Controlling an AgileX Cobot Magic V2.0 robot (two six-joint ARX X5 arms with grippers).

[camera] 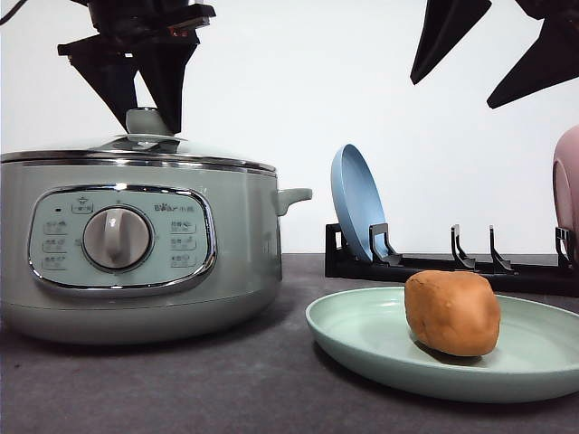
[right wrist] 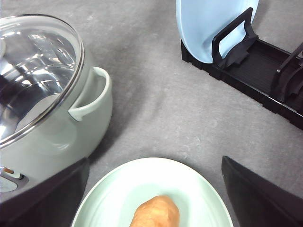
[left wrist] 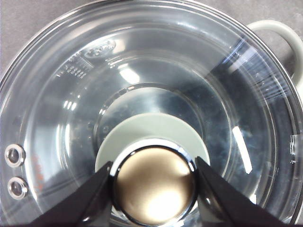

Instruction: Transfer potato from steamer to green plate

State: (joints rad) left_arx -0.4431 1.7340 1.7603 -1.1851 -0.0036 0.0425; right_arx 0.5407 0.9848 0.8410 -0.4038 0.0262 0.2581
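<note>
The orange-brown potato (camera: 452, 312) (right wrist: 156, 213) lies on the green plate (camera: 362, 339) (right wrist: 118, 189) at the front right of the table. At the left stands the sage-green steamer (camera: 235, 244) (right wrist: 71, 137) with its glass lid (left wrist: 189, 71) (right wrist: 33, 61) seated on it. My left gripper (camera: 149, 125) (left wrist: 154, 189) reaches down over the lid, its black fingers (left wrist: 94, 198) pressed against both sides of the chrome-topped knob (left wrist: 151, 194). High above the plate, my right gripper (camera: 452, 95) (right wrist: 155, 160) hangs open, holding nothing.
Behind the green plate a black dish rack (camera: 452, 267) (right wrist: 265, 71) holds an upright blue plate (camera: 355, 203) (right wrist: 208, 23); a pink plate (camera: 568, 181) stands at its right end. The steamer's side handle (camera: 294, 194) (right wrist: 92, 99) points toward the rack. Bare grey table lies between steamer and plate.
</note>
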